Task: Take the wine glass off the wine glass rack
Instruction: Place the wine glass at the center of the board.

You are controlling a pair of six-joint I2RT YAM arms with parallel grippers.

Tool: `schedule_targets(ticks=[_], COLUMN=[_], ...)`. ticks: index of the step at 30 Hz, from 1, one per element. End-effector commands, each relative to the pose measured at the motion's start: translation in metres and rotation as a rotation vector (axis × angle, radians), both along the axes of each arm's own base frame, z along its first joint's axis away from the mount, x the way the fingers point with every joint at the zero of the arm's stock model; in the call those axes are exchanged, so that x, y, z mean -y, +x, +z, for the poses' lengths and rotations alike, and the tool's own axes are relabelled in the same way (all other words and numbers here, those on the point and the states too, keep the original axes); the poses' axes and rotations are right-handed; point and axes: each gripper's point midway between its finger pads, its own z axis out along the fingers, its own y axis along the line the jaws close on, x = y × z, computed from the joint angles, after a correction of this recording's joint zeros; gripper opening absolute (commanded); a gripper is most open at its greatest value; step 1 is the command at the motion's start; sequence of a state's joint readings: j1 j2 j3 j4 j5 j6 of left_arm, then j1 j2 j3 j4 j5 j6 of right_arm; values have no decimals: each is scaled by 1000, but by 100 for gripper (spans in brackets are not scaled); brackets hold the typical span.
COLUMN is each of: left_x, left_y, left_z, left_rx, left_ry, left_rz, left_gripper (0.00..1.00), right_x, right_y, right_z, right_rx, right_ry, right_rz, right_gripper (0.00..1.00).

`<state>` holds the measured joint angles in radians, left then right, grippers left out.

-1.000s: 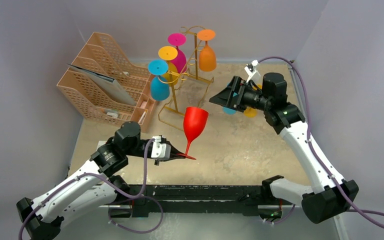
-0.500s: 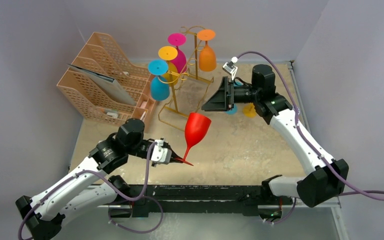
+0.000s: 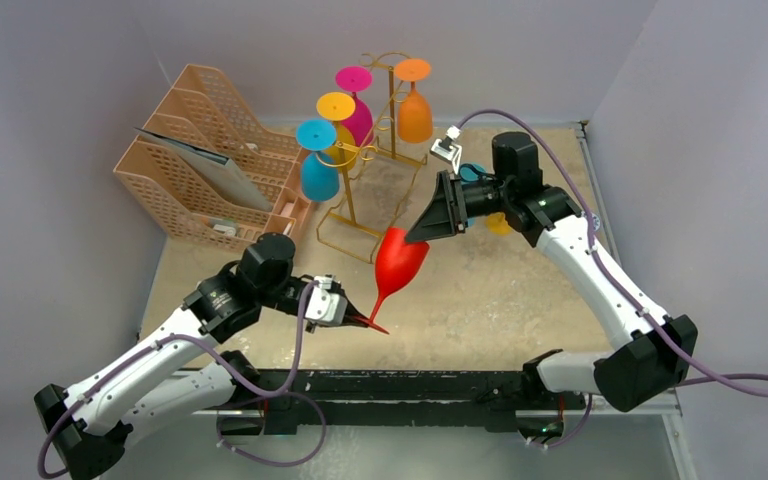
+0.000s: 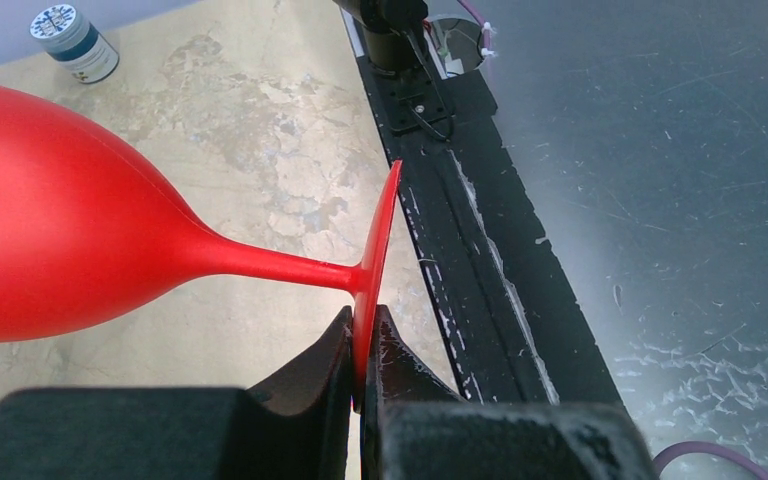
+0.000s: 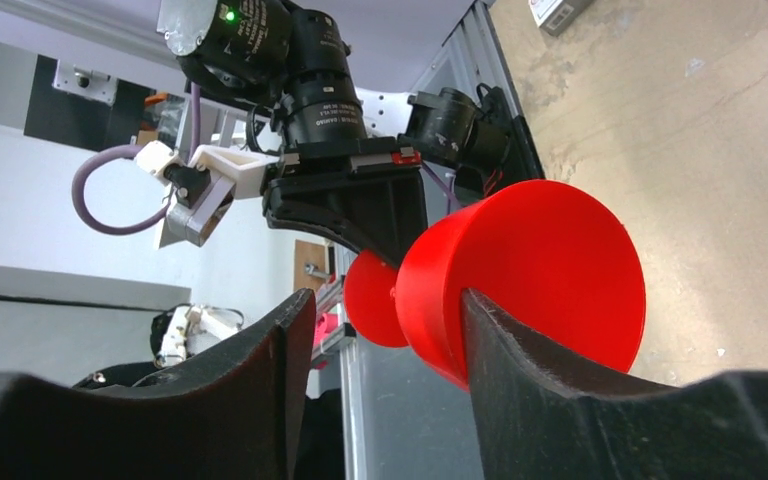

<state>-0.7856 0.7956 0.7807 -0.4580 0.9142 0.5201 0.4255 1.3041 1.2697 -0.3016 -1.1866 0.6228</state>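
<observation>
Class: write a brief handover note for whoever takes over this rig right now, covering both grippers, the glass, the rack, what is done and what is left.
Left gripper: shut on the foot of the red wine glass, which it holds tilted.
Right gripper: jaws part open, one on each side of the bowl's wall at the rim.
Wine glass rack: stands behind, apart from the red glass.
Done: the glass is off the rack.
Left: probably grip the bowl, then set the glass down.

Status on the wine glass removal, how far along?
Done: the red wine glass is off the wine glass rack and held tilted. In hand: the left gripper pinches its foot; the right gripper straddles the bowl's wall at the rim, jaws not clamped. Left: probably a handover or set-down; I can't tell which.
</observation>
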Motion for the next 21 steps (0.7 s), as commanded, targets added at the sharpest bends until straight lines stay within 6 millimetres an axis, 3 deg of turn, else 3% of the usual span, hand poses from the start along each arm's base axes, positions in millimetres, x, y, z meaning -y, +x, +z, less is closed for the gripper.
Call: schedule_targets(ticks=[1, 12, 21], left_x=[3, 6, 7], left_y=[-3, -5, -7], left_z=[30, 30, 41], left_rx=[74, 59, 70], left_ry=[-79, -89, -123], left_rz=[-41, -63, -81], left_gripper=[0, 0, 0], right_x=[4, 9, 11], right_y=[-16, -30, -34], right_z=[8, 13, 14], right_rx=[40, 67, 71], right_ry=[34, 62, 64], right_rz=[95, 134, 141], right_gripper=[55, 34, 39])
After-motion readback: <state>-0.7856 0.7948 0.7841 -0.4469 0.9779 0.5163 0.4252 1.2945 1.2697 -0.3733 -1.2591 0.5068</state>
